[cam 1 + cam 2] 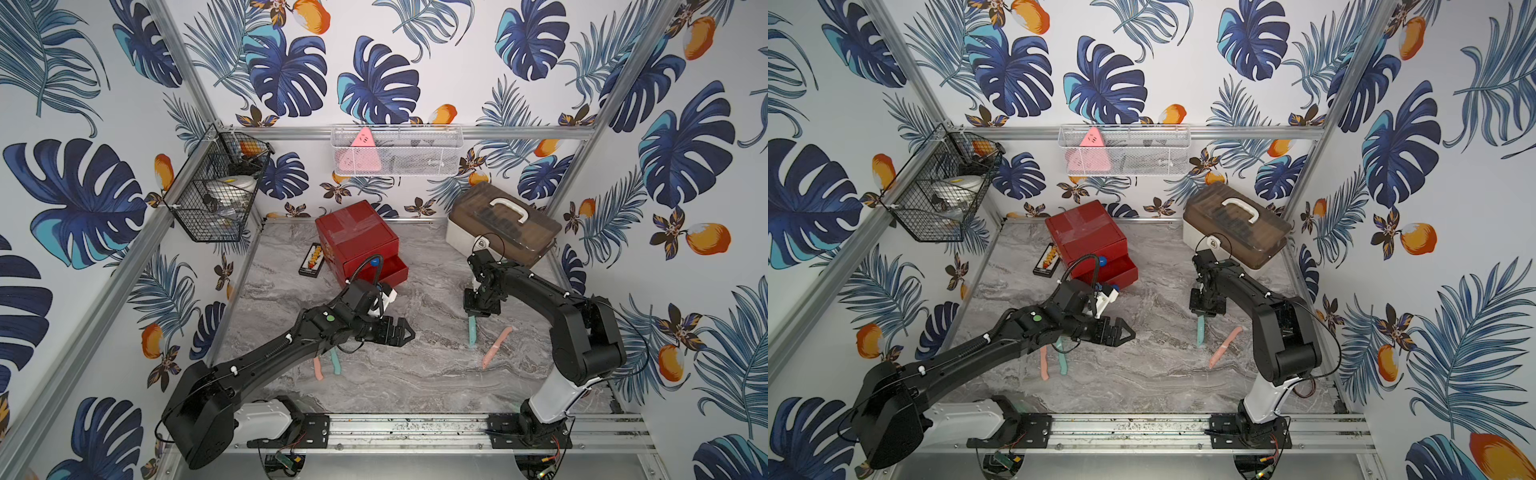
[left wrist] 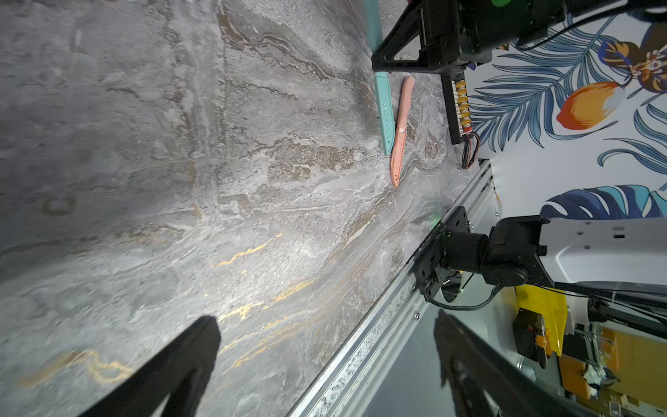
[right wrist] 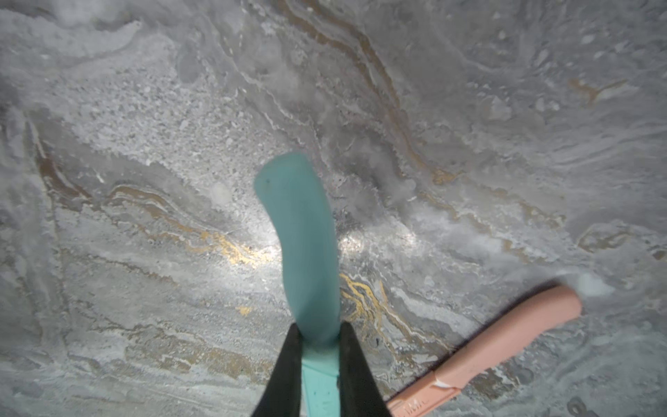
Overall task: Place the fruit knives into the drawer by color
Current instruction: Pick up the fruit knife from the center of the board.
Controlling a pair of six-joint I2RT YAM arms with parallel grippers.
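R gripper [image 3: 319,330] pinched on teal knife [image 3: 299,234], pink knife [image 3: 505,343] just beside. My L gripper [image 1: 405,332] wide open, empty, over mid table [image 1: 415,382], free room ahead. Chest [image 1: 353,232] at back, one drawer [image 1: 392,270] pulled out; contents hidden.

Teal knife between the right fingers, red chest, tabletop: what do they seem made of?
The teal knife: likely moulded plastic, matte; even pastel colour, rounded edges. The chest: maybe lacquered wood or board, glossy; its top catches the light. The tabletop: marble-look, possibly a printed sheet; grey and gold veins, mild sheen.
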